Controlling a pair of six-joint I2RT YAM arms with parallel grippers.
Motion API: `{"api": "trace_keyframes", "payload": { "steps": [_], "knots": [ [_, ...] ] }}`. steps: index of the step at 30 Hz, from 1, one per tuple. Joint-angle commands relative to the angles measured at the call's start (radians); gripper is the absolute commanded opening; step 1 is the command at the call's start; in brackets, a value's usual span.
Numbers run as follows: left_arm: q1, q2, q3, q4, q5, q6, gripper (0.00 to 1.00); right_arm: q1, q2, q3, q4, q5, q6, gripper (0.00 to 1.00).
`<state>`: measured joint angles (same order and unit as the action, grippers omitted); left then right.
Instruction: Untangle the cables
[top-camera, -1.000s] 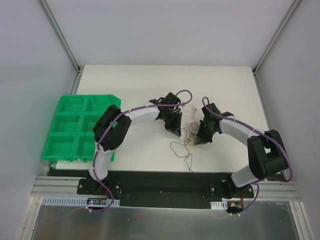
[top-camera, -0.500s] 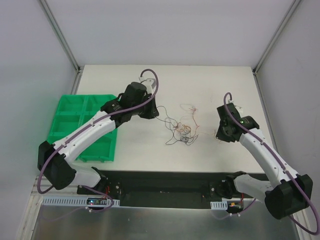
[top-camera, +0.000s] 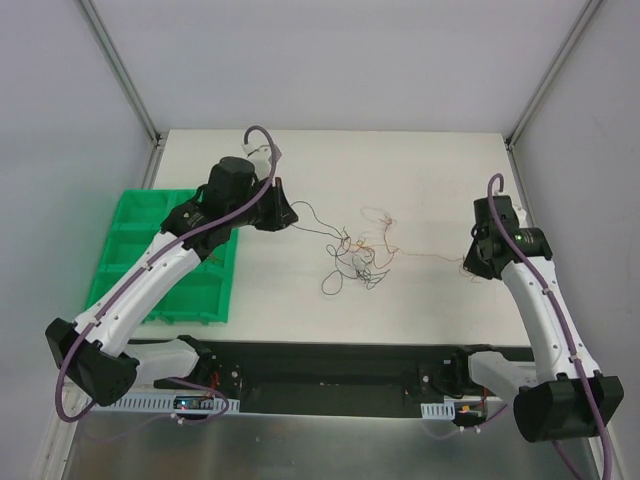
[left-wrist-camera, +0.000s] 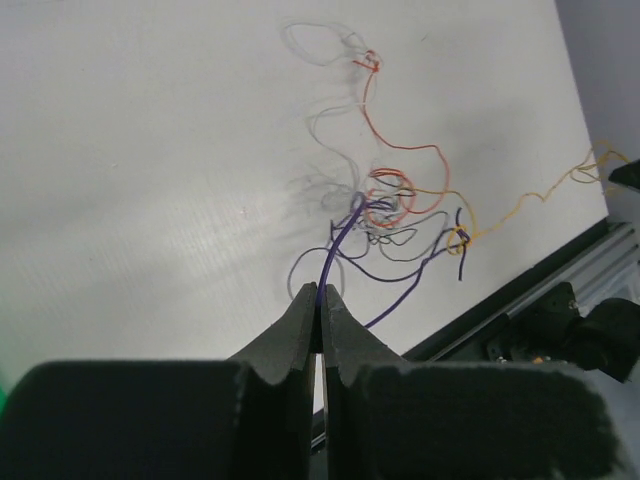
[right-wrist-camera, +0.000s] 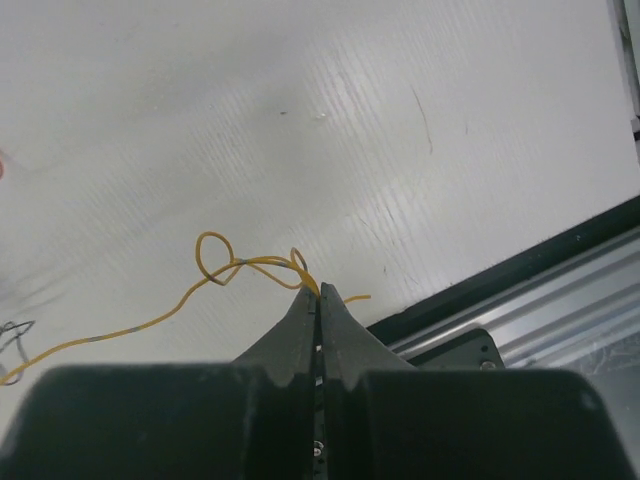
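Now the left claw (left-wrist-camera: 319, 293) is squeezed tight on a purple wire (left-wrist-camera: 335, 245). The cables (top-camera: 362, 255) lie in a loose knot on the table (top-camera: 430, 160), between both arms. The right claw (right-wrist-camera: 318, 292) is pinched shut on a yellow wire (right-wrist-camera: 230, 268). This looks like the pulling-apart step. Next, pull wider, slowly and gently. Both claws are further apart than a moment ago, and the knot is more spread out.

Arms reaching forward, spread well apart, left end effector (left-wrist-camera: 320, 292) and right end effector (right-wrist-camera: 318, 292) each pinched shut on the cables (left-wrist-camera: 336, 243)
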<state>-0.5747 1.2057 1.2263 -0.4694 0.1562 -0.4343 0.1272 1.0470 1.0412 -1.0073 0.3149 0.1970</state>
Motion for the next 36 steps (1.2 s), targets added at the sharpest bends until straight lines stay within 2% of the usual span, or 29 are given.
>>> {"api": "trace_keyframes", "payload": {
  "steps": [1, 5, 11, 13, 18, 21, 22, 23, 24, 28, 30, 32, 34, 36],
  "knots": [
    [0.036, -0.049, 0.058, -0.023, 0.068, -0.041, 0.0, -0.073, -0.028, -0.021, -0.086, 0.066, -0.01, 0.0],
    [0.074, -0.098, 0.064, -0.078, -0.073, -0.052, 0.0, -0.274, -0.087, -0.029, -0.074, -0.006, -0.017, 0.0],
    [0.156, -0.155, 0.088, -0.162, -0.173, 0.008, 0.0, -0.279, -0.006, 0.097, -0.102, 0.058, -0.069, 0.01],
    [0.168, -0.149, 0.114, -0.17, -0.124, 0.019, 0.0, -0.259, 0.05, 0.129, -0.097, 0.018, -0.109, 0.0],
    [0.171, -0.11, 0.196, -0.164, 0.12, 0.008, 0.0, -0.207, 0.116, 0.149, -0.076, -0.028, -0.152, 0.0],
    [0.171, -0.112, 0.248, -0.144, 0.177, -0.014, 0.0, -0.207, 0.122, 0.138, -0.068, -0.028, -0.165, 0.01],
    [0.171, -0.118, 0.269, -0.126, 0.201, -0.018, 0.0, -0.207, 0.125, 0.135, -0.068, -0.036, -0.169, 0.05],
    [0.171, -0.124, 0.289, -0.101, 0.232, -0.018, 0.0, -0.207, 0.131, 0.129, -0.068, -0.062, -0.18, 0.15],
    [0.171, -0.132, 0.305, -0.063, 0.28, -0.023, 0.0, -0.204, 0.143, 0.126, -0.068, -0.107, -0.189, 0.31],
    [0.171, -0.158, 0.355, 0.148, 0.46, -0.102, 0.0, -0.103, 0.166, 0.099, -0.059, -0.304, -0.188, 0.74],
    [0.171, -0.167, 0.368, 0.216, 0.491, -0.155, 0.0, -0.034, 0.171, 0.08, -0.005, -0.483, -0.163, 0.8],
    [0.171, -0.172, 0.369, 0.282, 0.505, -0.205, 0.0, 0.044, 0.159, 0.051, 0.114, -0.614, -0.052, 0.84],
    [0.171, -0.169, 0.372, 0.334, 0.532, -0.25, 0.0, 0.13, 0.134, 0.007, 0.293, -0.693, 0.124, 0.87],
    [0.171, -0.163, 0.378, 0.365, 0.546, -0.288, 0.0, 0.213, 0.113, -0.077, 0.561, -0.761, 0.301, 0.9]
  ]
}}
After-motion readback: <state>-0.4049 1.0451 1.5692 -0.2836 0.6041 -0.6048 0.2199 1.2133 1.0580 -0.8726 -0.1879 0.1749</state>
